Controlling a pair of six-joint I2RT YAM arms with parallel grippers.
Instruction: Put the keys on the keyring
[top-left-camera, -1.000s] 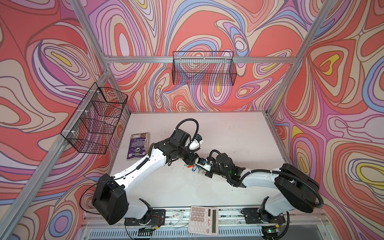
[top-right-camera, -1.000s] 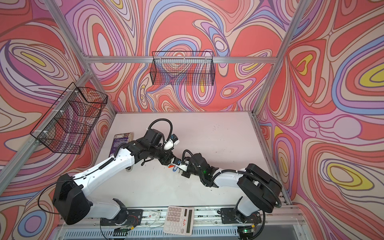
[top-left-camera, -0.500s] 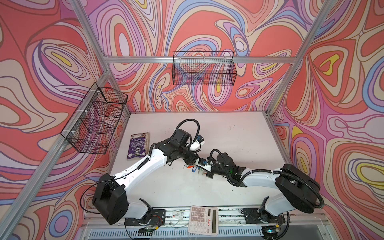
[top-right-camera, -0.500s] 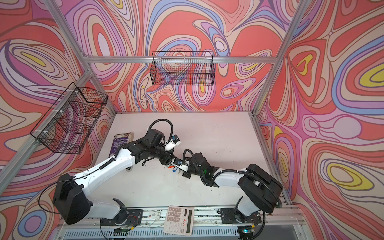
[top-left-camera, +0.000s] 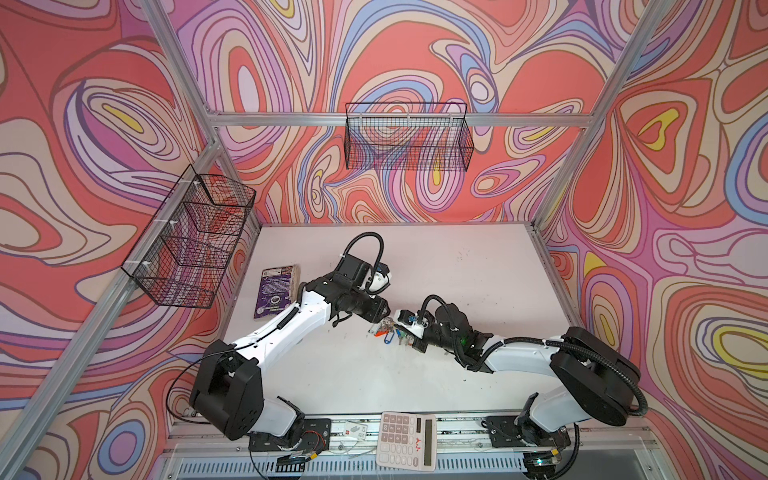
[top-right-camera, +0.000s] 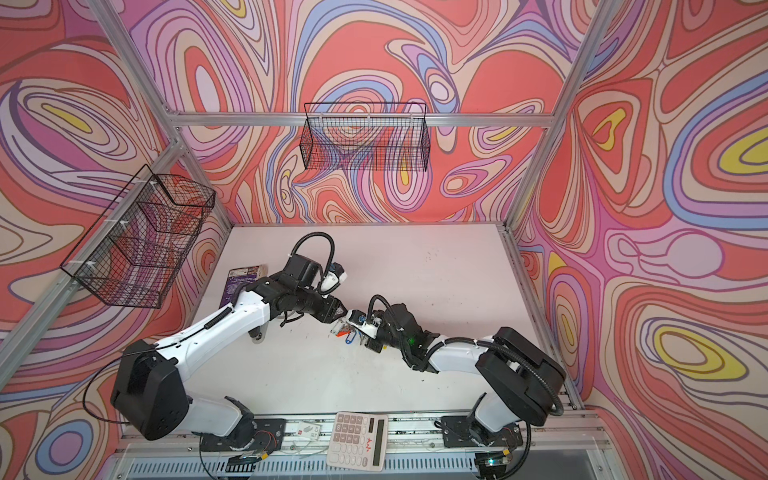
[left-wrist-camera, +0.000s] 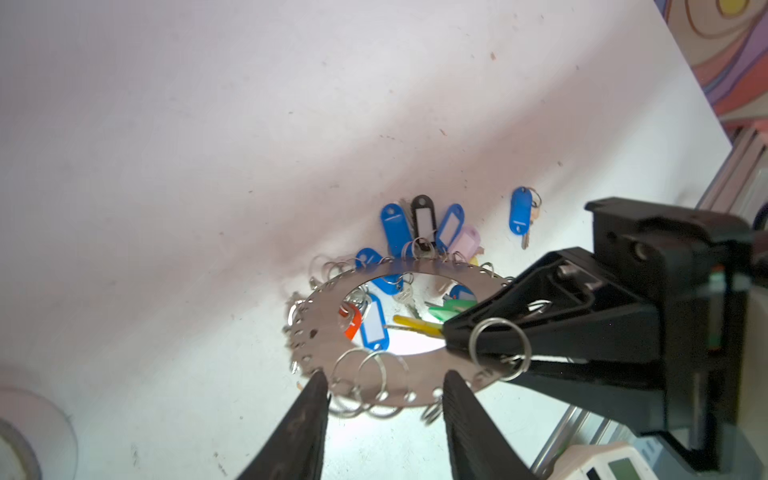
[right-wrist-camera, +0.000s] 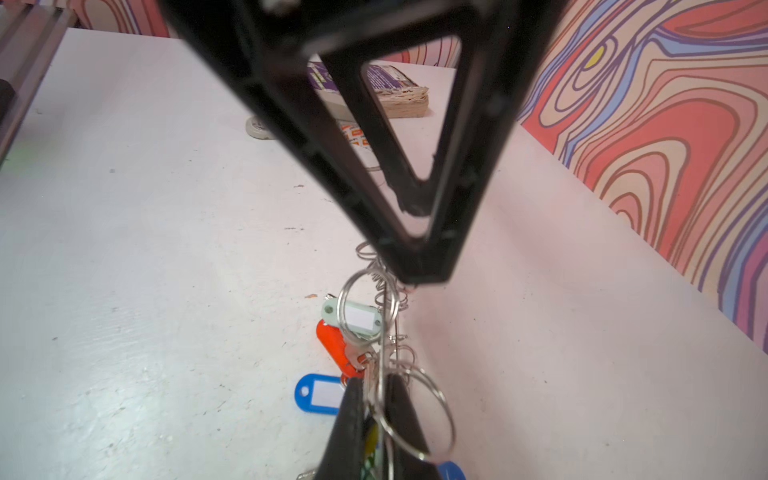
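While right pincer (right-wrist-camera: 376, 411) clamps keyring (left-wrist-camera: 324, 332), left pincer (left-wrist-camera: 384, 376) half-open in front of rim.

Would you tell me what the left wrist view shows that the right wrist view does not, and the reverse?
Only the left wrist view shows the keyring face-on with its wide hole, a black tag beyond it, and a corner of the calculator. Only the right wrist view shows the book, and it shows the keyring merely as a thin edge. Both show the orange tag, the right gripper shut on the keyring's rim, and the left gripper open near another part of the rim.
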